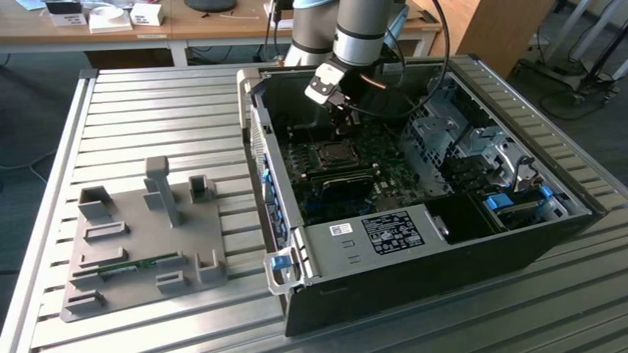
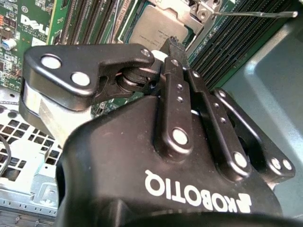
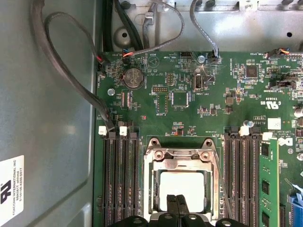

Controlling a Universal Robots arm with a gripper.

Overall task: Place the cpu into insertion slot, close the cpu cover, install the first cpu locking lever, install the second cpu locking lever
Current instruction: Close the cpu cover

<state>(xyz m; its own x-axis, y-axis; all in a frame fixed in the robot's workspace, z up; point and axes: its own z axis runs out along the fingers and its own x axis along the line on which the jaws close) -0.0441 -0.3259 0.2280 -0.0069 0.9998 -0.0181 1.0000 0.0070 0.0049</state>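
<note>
One thin locking lever point(image 2: 255, 14) worries me most: in the second wrist view it stands out as a bare rod, clear of the socket, and I judge it is not latched. If I swing the claw point(image 3: 177, 204) sideways, its linkage could catch that rod and bend it or wrench the frame.

The claw is clenched on nothing, its two tips pressed together. They sit low over the near edge of the cpu point(image 3: 182, 187). I cannot tell whether they touch it.

The cpu lies in the insertion slot point(image 3: 146, 189) on the green circuit board point(image 3: 180, 99), inside the computer case point(image 1: 422, 243) on the table point(image 1: 147, 110). Its grey top shows through the window of the cpu cover point(image 3: 182, 163), which looks folded down around it.

My second worry is force. With narrow closed tips, any push lands on a small spot. If the chip is not seated flat, pressing down could damage the contacts beneath; I cannot see them to check.

Third is a slip. The metal top is smooth, so the tips could skid off into the cover's edge or the black memory slots point(image 3: 120, 179) just beside the socket.
</note>
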